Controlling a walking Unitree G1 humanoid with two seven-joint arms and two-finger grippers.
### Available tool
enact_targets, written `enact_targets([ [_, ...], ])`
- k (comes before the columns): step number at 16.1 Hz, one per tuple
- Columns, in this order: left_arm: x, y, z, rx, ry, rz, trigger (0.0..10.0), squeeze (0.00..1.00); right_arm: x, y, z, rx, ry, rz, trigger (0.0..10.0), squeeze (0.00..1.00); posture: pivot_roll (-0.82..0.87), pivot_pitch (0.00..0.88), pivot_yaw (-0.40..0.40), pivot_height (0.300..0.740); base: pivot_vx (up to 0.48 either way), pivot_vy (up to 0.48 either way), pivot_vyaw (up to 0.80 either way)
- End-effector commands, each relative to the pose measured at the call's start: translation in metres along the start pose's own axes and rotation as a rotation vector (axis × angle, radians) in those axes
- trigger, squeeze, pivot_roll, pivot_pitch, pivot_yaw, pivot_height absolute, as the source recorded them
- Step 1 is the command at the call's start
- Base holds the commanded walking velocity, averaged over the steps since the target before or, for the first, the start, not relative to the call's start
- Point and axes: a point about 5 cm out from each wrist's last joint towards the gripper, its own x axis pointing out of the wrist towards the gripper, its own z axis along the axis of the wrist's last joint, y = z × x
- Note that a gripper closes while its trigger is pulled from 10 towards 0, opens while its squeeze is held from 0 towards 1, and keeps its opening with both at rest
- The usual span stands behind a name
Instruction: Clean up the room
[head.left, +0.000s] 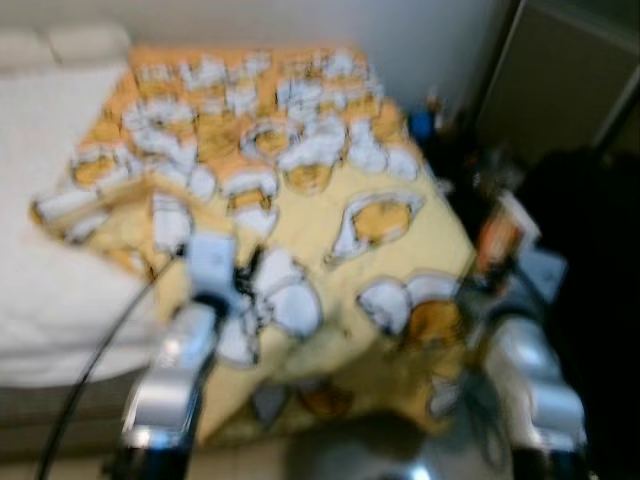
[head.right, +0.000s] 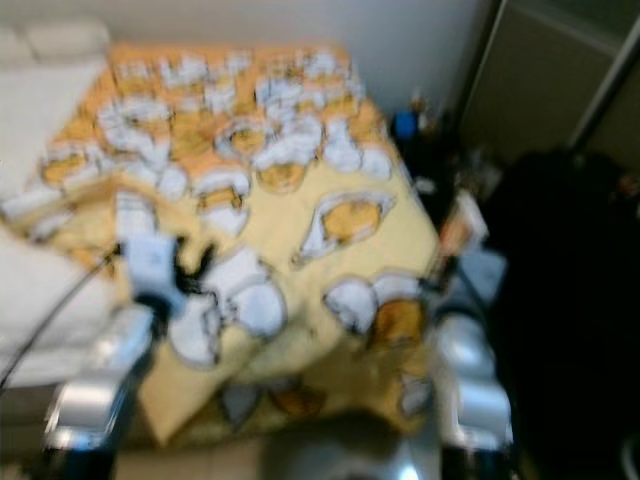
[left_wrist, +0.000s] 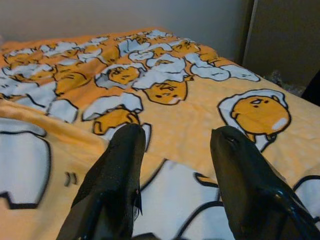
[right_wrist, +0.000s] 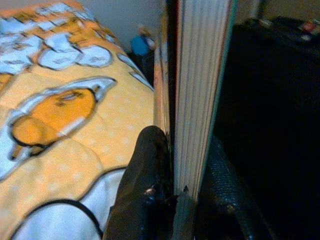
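Observation:
A yellow and orange blanket (head.left: 300, 180) printed with white-and-orange egg figures covers the bed in front of me. My left gripper (left_wrist: 177, 137) hovers low over the blanket's near part, open, with nothing between its black fingers (left_wrist: 125, 155). At the bed's right edge, my right gripper (right_wrist: 185, 145) is shut on a book (right_wrist: 195, 75), held upright with its page edges facing the wrist camera. In the blurred left eye view the book (head.left: 497, 235) shows orange and white above the right arm.
White bedding (head.left: 50, 150) lies along the bed's left side. Dark furniture (head.left: 560, 90) and a black mass (head.left: 590, 260) stand close on the right. A small blue object (head.left: 420, 125) sits in the gap beside the bed. A black cable (head.left: 100, 350) hangs by my left arm.

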Motion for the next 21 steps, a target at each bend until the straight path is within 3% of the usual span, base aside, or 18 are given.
enact_targets([
  [1, -0.001, 0.009, 0.004, 0.021, -0.007, 0.032, 10.0, 0.0, 0.0, 0.011, 0.012, 0.004, -0.047, 0.041, 10.0, 0.0, 0.0, 0.0, -0.005, 0.74, 0.0, 0.424, -0.8],
  [3, -0.001, 0.011, 0.004, 0.017, -0.008, 0.035, 10.0, 0.0, 0.0, 0.014, 0.012, -0.003, -0.044, 0.054, 10.0, 0.0, 0.0, 0.0, 0.001, 0.74, 0.0, 0.442, -0.74],
  [13, 0.001, 0.01, 0.005, 0.025, -0.011, 0.018, 10.0, 0.0, -0.002, 0.024, 0.012, -0.045, -0.061, 0.125, 10.0, 0.0, 0.0, 0.0, 0.007, 0.74, 0.0, 0.445, 0.0],
  [21, -0.002, 0.021, 0.005, 0.045, -0.014, 0.045, 10.0, 0.0, 0.003, 0.033, 0.031, -0.105, -0.143, 0.192, 10.0, 0.0, 0.01, 0.0, 0.006, 0.74, 0.0, 0.447, 0.0],
])
